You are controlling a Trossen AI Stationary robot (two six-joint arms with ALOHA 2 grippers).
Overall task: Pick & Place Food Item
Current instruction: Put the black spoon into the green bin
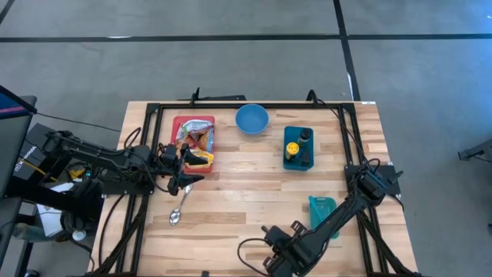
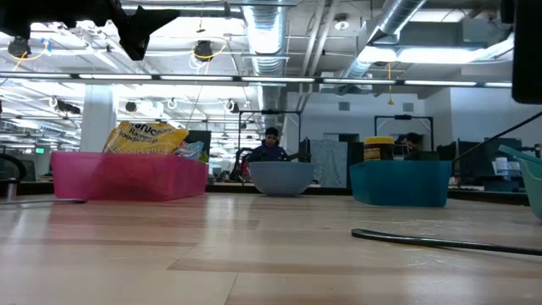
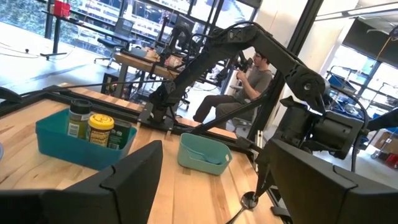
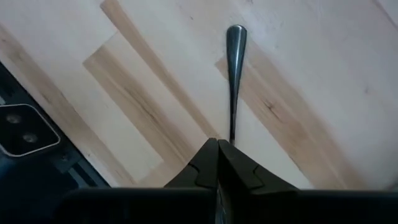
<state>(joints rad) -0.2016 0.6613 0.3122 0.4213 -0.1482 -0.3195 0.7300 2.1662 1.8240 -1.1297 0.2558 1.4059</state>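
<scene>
Across table's far side: pink tray [image 1: 178, 123] holds snack packets [image 1: 197, 139]; left gripper [image 1: 187, 171] spread beside it; teal bin [image 1: 287, 163] holds 2 bottles [image 1: 299, 144]; right gripper [image 1: 269, 235] pressed together.

Beyond my table the floor [image 1: 231, 19] is grey concrete crossed by dark lines, filling the upper half of the high view. In the low view, silver ducts [image 2: 279, 34] and strip lights hang overhead, with desks and seated people [image 2: 269, 144] mid-frame.
</scene>
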